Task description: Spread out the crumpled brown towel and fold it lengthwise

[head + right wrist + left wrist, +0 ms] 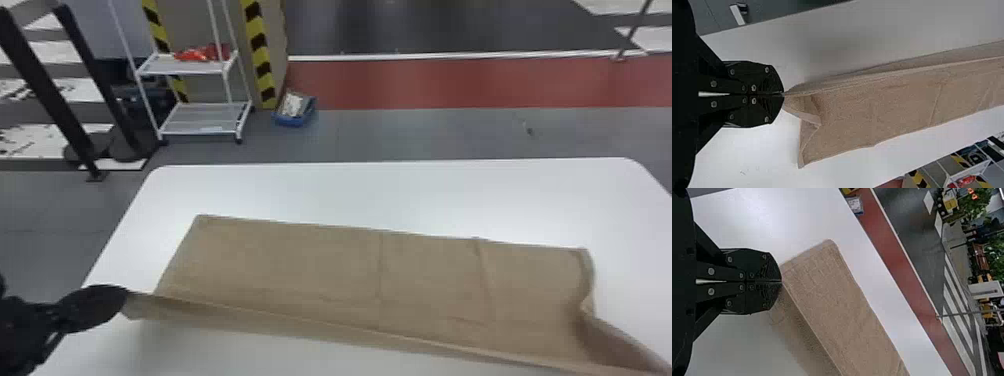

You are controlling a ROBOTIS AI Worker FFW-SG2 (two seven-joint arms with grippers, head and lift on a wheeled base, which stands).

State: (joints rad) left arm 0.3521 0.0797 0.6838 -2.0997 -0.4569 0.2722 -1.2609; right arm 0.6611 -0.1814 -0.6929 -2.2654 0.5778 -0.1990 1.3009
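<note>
My left gripper (125, 300) is at the left of the table in the head view, shut on the near left corner of the brown towel (320, 270). The towel lies as a long band across the table, its near edge lifted between both ends and its near right part curling up. In the left wrist view the left gripper (781, 281) pinches a corner of the towel (840, 305). In the right wrist view my right gripper (783, 94) is shut on another corner of the towel (891, 105), with a small fold hanging beside the fingertips.
The white table (350, 190) extends beyond the towel's far edge. Behind it on the floor stand a white rack (200, 120) with red items and a blue box (295, 110). A black frame (85, 90) stands at the far left.
</note>
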